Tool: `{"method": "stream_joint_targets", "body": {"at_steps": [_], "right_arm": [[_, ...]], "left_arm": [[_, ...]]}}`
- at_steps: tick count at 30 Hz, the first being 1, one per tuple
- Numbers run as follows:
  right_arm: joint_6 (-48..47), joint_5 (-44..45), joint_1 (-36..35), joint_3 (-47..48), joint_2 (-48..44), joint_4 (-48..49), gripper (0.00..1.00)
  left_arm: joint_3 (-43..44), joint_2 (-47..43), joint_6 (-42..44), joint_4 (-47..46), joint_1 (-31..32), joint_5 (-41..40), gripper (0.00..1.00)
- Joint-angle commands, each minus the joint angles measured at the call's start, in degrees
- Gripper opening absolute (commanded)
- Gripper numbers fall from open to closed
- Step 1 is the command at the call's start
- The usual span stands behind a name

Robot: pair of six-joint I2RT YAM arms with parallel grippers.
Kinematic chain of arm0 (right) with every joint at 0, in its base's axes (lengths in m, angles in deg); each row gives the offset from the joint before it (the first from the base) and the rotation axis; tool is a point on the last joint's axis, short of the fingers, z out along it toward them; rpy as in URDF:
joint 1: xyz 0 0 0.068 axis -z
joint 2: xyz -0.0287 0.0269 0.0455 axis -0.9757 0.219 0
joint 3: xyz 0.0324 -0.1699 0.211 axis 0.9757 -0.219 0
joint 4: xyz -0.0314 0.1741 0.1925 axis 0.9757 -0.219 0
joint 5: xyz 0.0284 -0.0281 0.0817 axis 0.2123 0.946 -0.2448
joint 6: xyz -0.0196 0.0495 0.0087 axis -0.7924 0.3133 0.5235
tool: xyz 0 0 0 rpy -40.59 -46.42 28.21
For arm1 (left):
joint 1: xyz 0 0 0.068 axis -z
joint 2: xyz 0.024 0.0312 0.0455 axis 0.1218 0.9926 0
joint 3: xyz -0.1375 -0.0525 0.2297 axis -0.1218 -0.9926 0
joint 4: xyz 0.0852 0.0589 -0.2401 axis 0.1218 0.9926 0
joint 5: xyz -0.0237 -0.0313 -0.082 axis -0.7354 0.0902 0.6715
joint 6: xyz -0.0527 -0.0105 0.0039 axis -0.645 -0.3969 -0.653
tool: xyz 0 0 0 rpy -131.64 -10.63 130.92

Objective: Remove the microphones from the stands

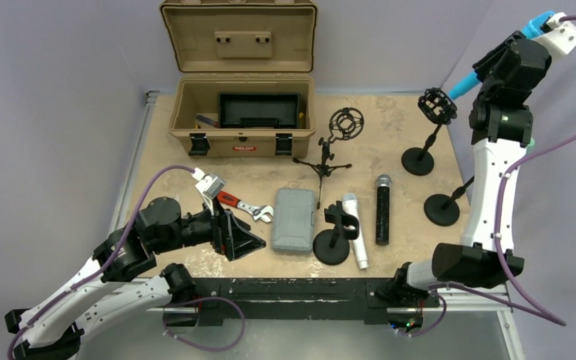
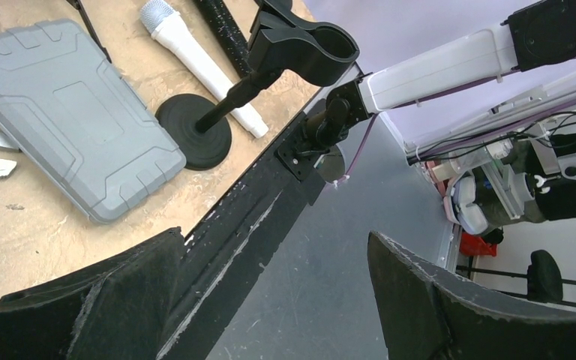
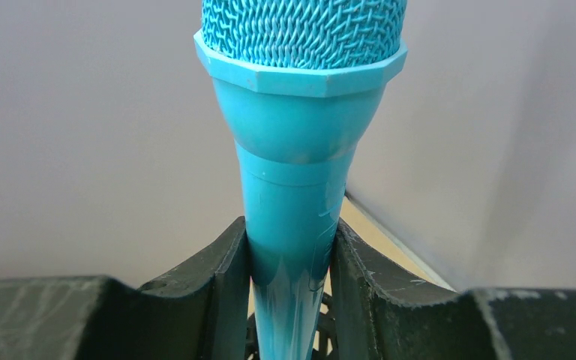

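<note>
**Teal microphone gripped over its shock mount, tail not clearly free**

The teal microphone [image 1: 461, 85] is clamped in the right end effector [image 1: 495, 66]. Its two dark, scuffed fingers [image 3: 221, 277] are closed against the tapered plastic handle, below the flared collar and woven mesh head. Gripping the narrow part lets the widening collar act as a stop, so the smooth body is unlikely to slide down through the pads.

The microphone slants, with its head up behind the end effector and its tail pointing down at the shock-mount stand [image 1: 435, 106] just below. The tail meets the rim of the mount's black elastic cage, and I cannot tell whether it has cleared the ring. I judge the removal nearly done. It needs a further pull along the handle's own axis, since a sideways tug could snag the cage and tip the slim stand on its round base.

The left end effector [image 1: 236, 238] is held well above the near edge of the mottled beige surface [image 1: 390, 127]. Its fingers are spread wide and hold nothing, and it appears parked out of the way. Ahead of it lies a ribbed grey plastic case [image 2: 67, 127]. Beyond that stands a black clip stand [image 2: 300, 49], with a white microphone [image 2: 195, 60] lying flat beside its disc base.
</note>
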Motion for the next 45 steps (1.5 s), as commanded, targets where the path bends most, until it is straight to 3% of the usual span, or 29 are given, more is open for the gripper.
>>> {"method": "stream_joint_targets", "body": {"at_steps": [1, 8, 14, 20, 25, 31, 45], "right_arm": [[-4.5, 1.5, -2.7, 5.1, -4.3, 4.7, 0.0], [-7.8, -7.7, -11.7, 3.0, -11.4, 3.5, 0.0], [-6.7, -28.2, -12.7, -5.5, -18.4, -2.7, 0.0], [-8.8, -37.4, -13.7, -17.3, -23.1, -13.7, 0.0], [-13.1, -32.9, -18.2, -24.9, -24.2, -21.8, 0.0], [-12.5, -17.9, -25.4, -32.1, -18.6, -26.7, 0.0], [-5.0, -12.4, -34.2, -44.2, -3.6, -14.8, 0.02]], "left_arm": [[1.7, 0.0, -0.8, -2.5, 0.2, 1.2, 0.9], [1.4, 0.7, -0.8, -3.6, 0.2, 1.8, 0.9], [1.4, 2.0, -0.4, -4.7, 0.2, 2.6, 0.9], [1.6, 3.7, 0.5, -5.7, 0.1, 3.2, 0.9], [1.6, 6.2, 0.6, -8.3, 0.2, 5.3, 0.9], [1.2, 7.4, 0.4, -10.2, 0.2, 6.1, 0.9], [-0.1, 2.6, 0.0, -6.6, 0.2, 3.1, 0.89]]}}
